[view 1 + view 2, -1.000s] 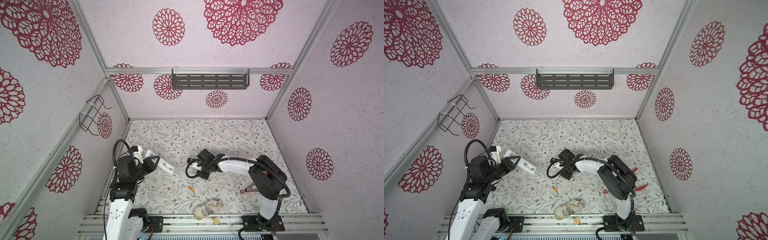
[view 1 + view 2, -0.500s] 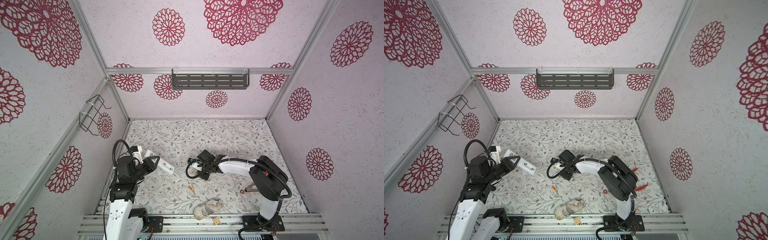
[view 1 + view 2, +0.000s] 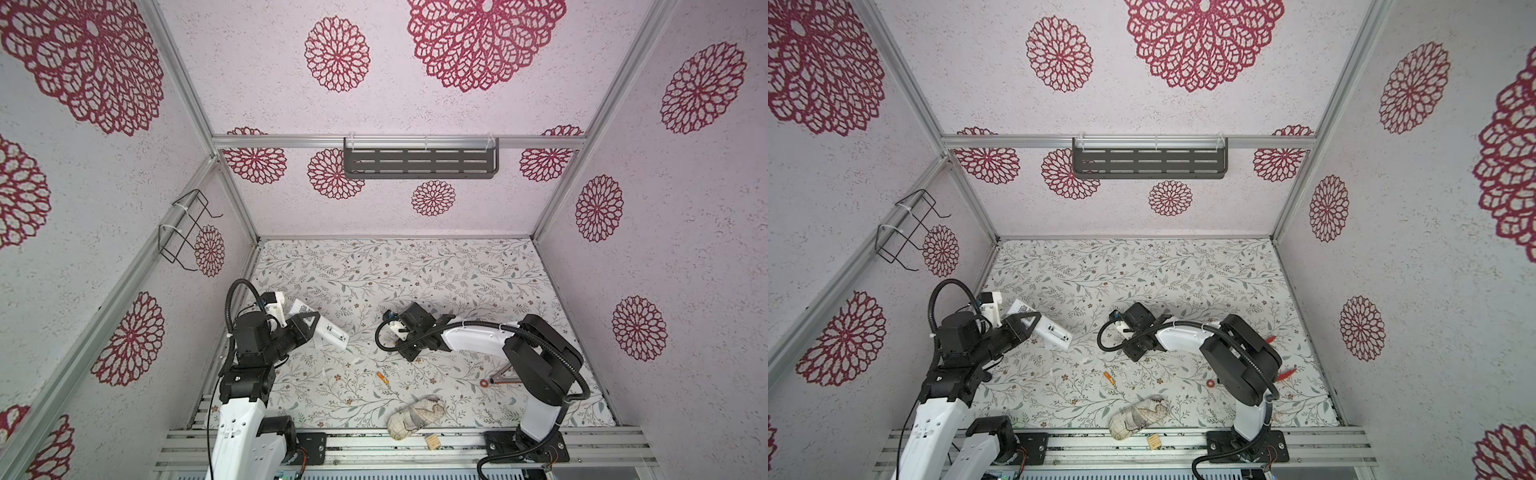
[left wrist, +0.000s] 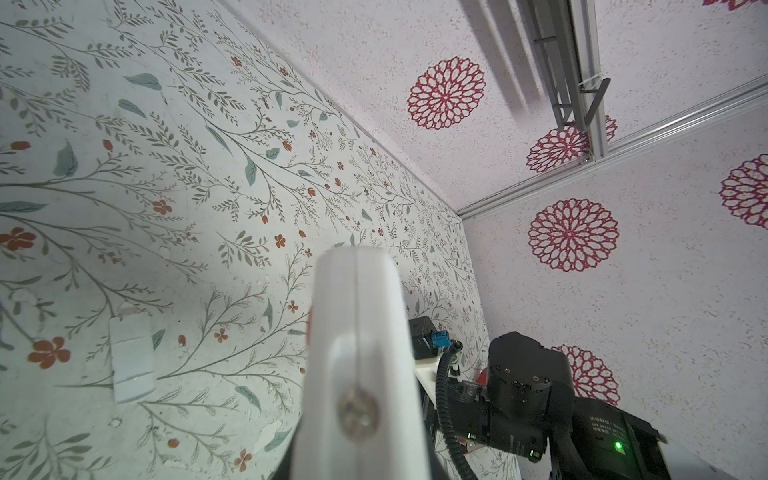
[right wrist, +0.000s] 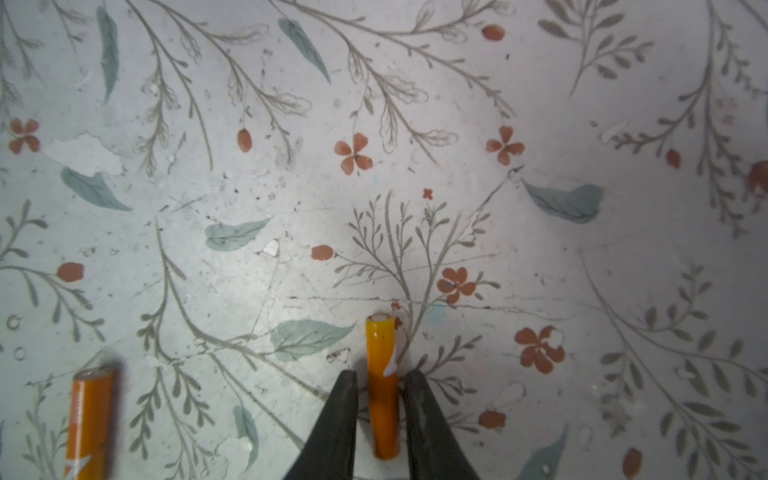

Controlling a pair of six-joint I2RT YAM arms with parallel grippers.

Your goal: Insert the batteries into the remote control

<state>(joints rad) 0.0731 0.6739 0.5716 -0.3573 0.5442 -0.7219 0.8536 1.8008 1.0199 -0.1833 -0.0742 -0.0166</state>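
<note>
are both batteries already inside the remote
No, the right wrist view shows one orange battery between the fingers of the right gripper and a second battery beside it, neither in the remote.

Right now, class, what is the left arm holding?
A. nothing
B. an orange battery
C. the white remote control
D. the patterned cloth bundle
C: in a top view the left gripper has its jaws shut on the white remote control.
</note>
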